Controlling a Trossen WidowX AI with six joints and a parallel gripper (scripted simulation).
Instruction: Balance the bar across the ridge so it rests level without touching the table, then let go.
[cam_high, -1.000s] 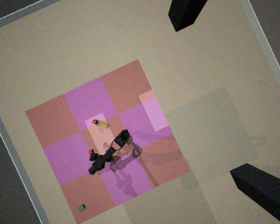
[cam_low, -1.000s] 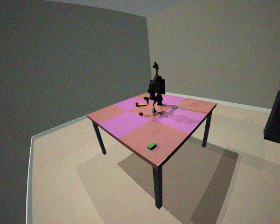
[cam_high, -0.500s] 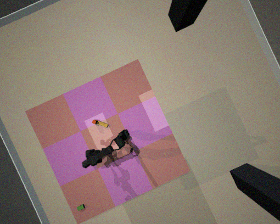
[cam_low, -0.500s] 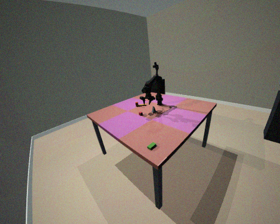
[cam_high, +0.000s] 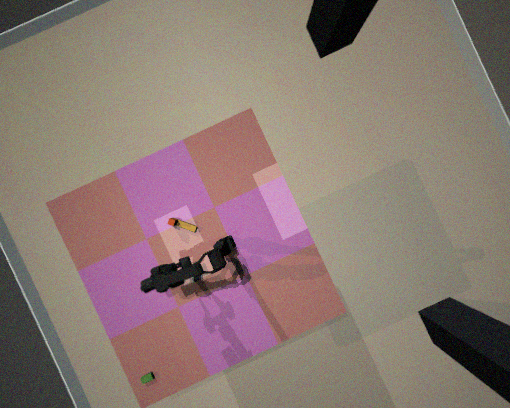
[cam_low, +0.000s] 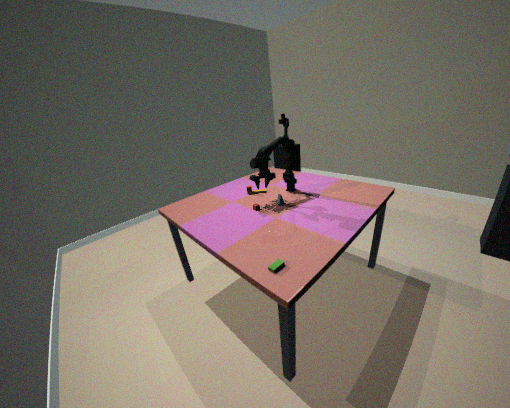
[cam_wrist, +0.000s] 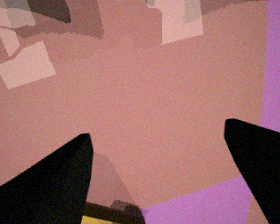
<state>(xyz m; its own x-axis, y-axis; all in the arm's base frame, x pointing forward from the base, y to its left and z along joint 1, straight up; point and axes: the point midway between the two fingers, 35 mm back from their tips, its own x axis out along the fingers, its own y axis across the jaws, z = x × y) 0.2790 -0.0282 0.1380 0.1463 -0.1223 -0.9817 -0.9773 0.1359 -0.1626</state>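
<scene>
You have the table as your widest work surface, with the arm reaching over its middle part. Your gripper points down near the bar, its fingers well open with nothing between them. The bar lies on the tabletop, apart from the ridge; in the wrist view you catch only a bit of its yellow length at the bottom edge, partly behind one finger. Expect it to handle as a stiff, fairly light stick, probably smooth, and not fragile; the red block at one end likely makes that end heavier. Take hold across the yellow part, shifted toward the red end (the true balance point probably isn't halfway), and square the fingers to its sides so it doesn't twist or dip as you lift. You'll want that same spot over the ridge, lowered gently, since a small offset could tip one end onto the table. The green block sits near a corner, well apart, but the small red cube is near the ridge, so give it room.
</scene>
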